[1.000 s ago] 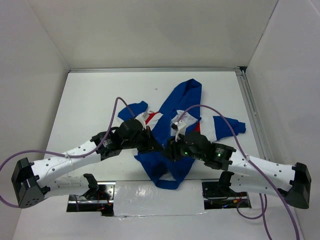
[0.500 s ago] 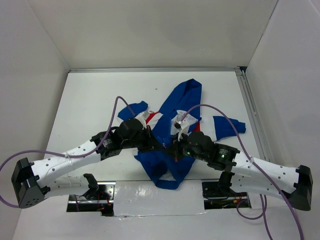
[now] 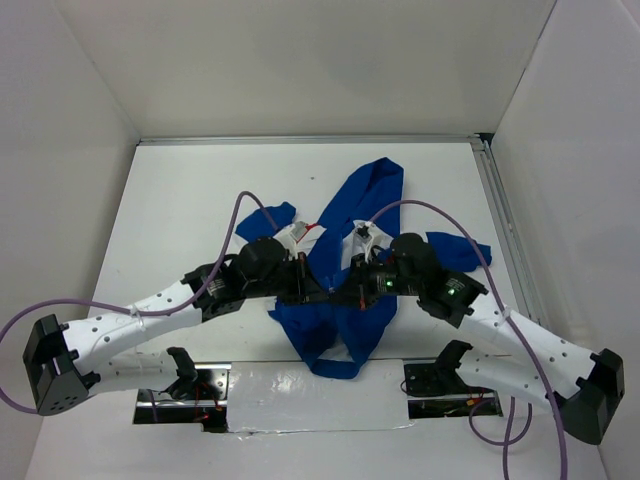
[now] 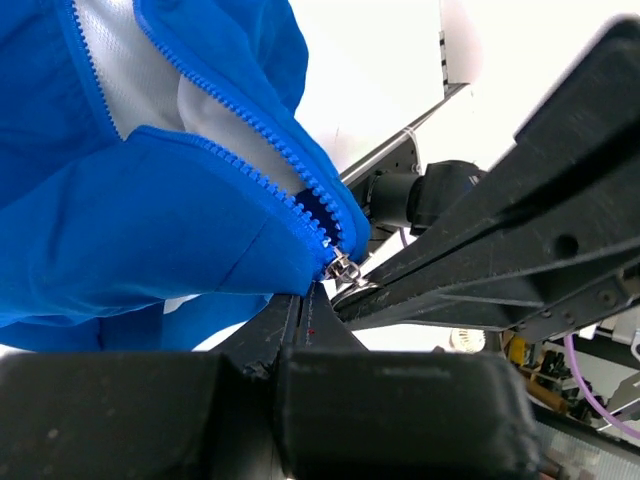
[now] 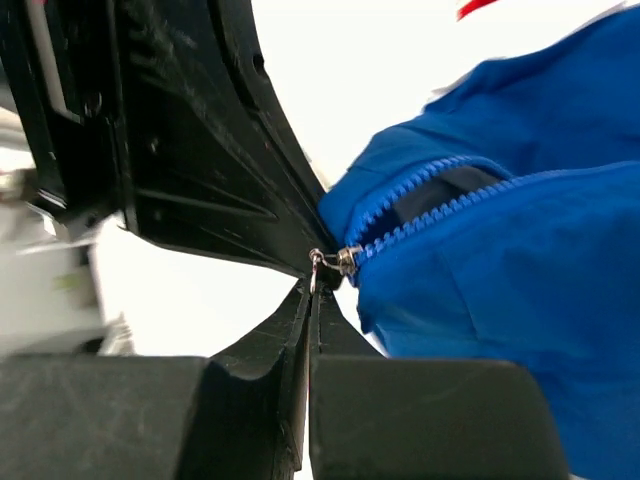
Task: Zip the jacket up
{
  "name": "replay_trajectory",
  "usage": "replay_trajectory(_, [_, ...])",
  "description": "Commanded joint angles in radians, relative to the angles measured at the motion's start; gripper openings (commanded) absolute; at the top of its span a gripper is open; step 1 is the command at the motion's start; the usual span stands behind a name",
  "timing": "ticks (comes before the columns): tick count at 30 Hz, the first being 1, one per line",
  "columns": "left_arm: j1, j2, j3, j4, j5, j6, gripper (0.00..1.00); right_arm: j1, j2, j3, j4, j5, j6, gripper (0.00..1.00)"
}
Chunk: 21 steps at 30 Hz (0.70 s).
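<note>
Jacket [image 3: 370,190] hem clamped in left end effector [image 4: 307,297], zipper pull [image 5: 317,262] pinched in right end effector [image 5: 309,292], teeth [image 5: 420,225] stretching directly ahead.

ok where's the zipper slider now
Centre of the right wrist view: the small silver zipper slider sits at the blue fabric jacket's zipper end, just above the black right hand's shut tips.

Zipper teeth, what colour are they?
Blue, matching the jacket. The left wrist view shows the teeth best.
</note>
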Motion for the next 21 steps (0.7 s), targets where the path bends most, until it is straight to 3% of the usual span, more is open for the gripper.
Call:
replay_trajectory(1, [-0.024, 0.021, -0.007, -0.024, -0.015, 0.049, 0.0, -0.06, 0.03, 0.068, 0.133, -0.273, 0.111, 0.0])
replay_trajectory(5, [-0.04, 0.032, -0.009, -0.07, -0.035, 0.034, 0.0, -0.166, 0.075, 0.081, 0.188, -0.447, 0.234, 0.0])
replay_trajectory(11, [-0.046, -0.006, -0.064, -0.055, -0.021, 0.017, 0.0, -0.255, 0.102, 0.09, 0.118, -0.465, 0.382, 0.0])
replay_trajectory(17, [-0.086, -0.034, -0.09, -0.042, -0.01, 0.023, 0.0, -0.277, 0.139, 0.009, 0.234, -0.359, 0.583, 0.0])
replay_trajectory(21, [-0.121, -0.032, -0.099, -0.069, 0.022, 0.011, 0.0, -0.278, 0.171, 0.031, 0.264, -0.234, 0.593, 0.0])
